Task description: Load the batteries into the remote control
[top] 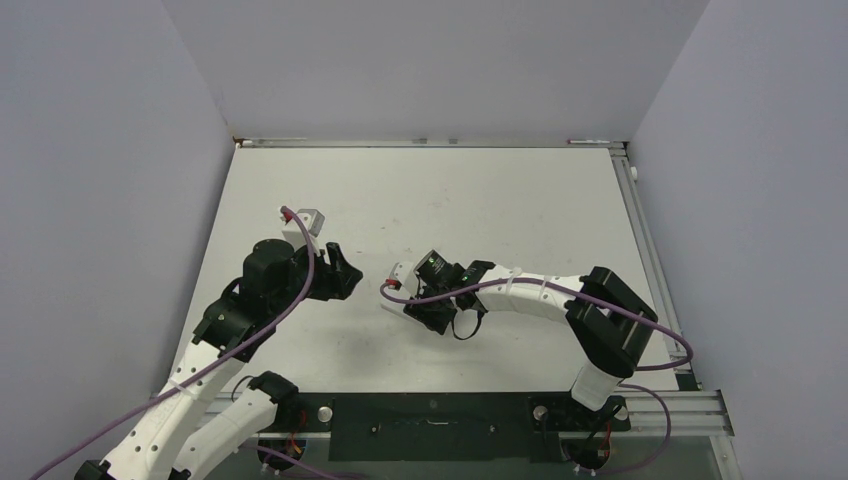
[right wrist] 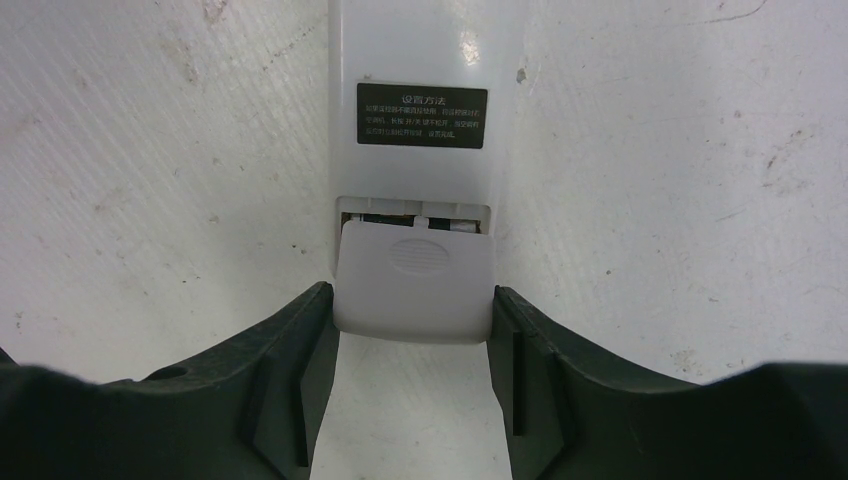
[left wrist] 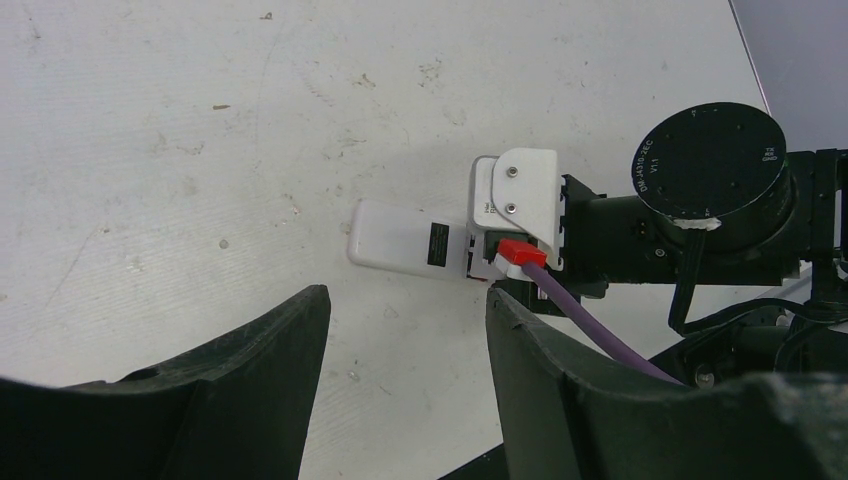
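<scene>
Nearest the lens in the right wrist view, the right hand (right wrist: 410, 296) has its two dark fingers (right wrist: 285, 380) pressed against either side of the pale battery cover (right wrist: 415, 270), gripping it. The cover sits at the 6 o'clock end of the remote control (right wrist: 420, 60), which lies back up on the scuffed white table (right wrist: 150, 150) and runs off toward 12 o'clock. A dark label (right wrist: 422, 115) with pale print sits on the back. Between label and cover a narrow slit (right wrist: 415, 210) of the compartment shows. Dark and pale bits lie in it, but whether they are the batteries cannot be told.

In the left wrist view, the left hand (left wrist: 405, 300) stands open, with bare table between its fingers. The remote control lies at about 12 o'clock of that gap, apart from it. The right arm's white camera bracket (left wrist: 525, 195), red plug (left wrist: 520, 252) and purple cable (left wrist: 590, 325) cover the remote control's 3 o'clock end, so the battery cover is hidden there. From above, the left hand sits at 9 o'clock of the right hand, near but not touching.
</scene>
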Controlling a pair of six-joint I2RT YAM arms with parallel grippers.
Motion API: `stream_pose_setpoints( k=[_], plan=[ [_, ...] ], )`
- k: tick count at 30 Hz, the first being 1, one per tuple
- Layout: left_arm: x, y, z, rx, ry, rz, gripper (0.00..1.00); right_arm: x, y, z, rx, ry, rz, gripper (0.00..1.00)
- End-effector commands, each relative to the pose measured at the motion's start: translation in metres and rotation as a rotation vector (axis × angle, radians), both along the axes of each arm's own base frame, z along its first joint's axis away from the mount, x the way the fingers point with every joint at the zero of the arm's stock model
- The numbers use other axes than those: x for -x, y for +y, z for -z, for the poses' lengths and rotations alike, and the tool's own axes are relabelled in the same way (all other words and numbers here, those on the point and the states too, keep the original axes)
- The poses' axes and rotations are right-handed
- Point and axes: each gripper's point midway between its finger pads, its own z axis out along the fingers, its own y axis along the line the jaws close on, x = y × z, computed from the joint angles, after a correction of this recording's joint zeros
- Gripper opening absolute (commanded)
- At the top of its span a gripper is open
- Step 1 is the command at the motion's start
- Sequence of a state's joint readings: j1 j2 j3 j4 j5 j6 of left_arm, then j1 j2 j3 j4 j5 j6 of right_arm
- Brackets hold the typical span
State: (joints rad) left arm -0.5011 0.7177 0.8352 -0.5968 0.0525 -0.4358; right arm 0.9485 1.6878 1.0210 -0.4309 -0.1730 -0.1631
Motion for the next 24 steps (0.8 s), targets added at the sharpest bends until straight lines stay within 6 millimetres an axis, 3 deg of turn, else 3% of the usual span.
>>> stream_pose_setpoints(
  k=[1, 13, 24],
  plan=[
    [-0.001, 0.003, -0.005, -0.005, -0.024, -0.008, 0.56, -0.01, 0.015, -0.015, -0.054, -0.031, 0.001, 0.17],
    [0.0, 0.002, -0.005, -0.001, -0.023, -0.003, 0.56, -0.014, 0.016, -0.026, -0.066, -0.062, 0.008, 0.16],
    [0.0, 0.002, -0.005, 0.001, -0.022, -0.002, 0.56, -0.014, 0.016, -0.023, -0.054, -0.064, 0.005, 0.16]
  ],
)
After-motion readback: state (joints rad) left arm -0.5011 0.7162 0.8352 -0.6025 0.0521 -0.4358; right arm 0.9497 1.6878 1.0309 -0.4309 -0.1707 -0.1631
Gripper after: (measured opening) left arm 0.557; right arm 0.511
